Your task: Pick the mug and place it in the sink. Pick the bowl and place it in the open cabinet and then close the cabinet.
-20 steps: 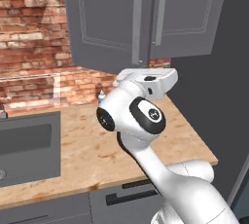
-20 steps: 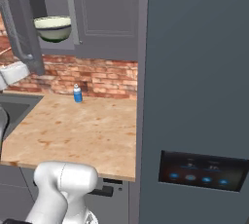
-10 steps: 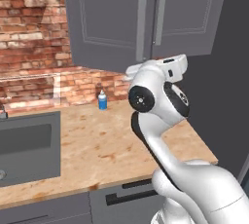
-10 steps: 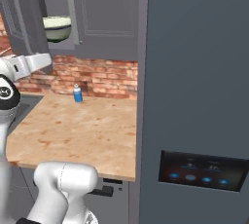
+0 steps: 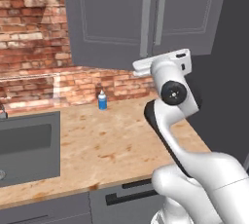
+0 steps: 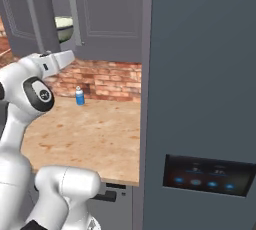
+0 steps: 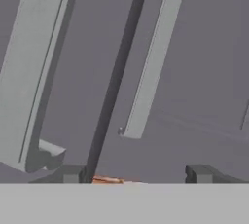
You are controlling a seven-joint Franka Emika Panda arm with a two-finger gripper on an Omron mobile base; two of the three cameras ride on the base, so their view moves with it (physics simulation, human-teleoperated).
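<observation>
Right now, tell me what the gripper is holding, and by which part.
Nothing. The gripper is open and empty, its fingertips apart in front of the cabinet doors, near the bar handles without touching them.

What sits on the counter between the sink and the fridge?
In the left base view, just a small blue bottle by the brick wall; the counter between sink and fridge is otherwise bare.

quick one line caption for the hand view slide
Open tool facing the dark grey panelled wall cabinet, close to its two long grey bar handles.

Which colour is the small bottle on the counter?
The bottle is blue with a white cap, clearest in the left base view.
</observation>
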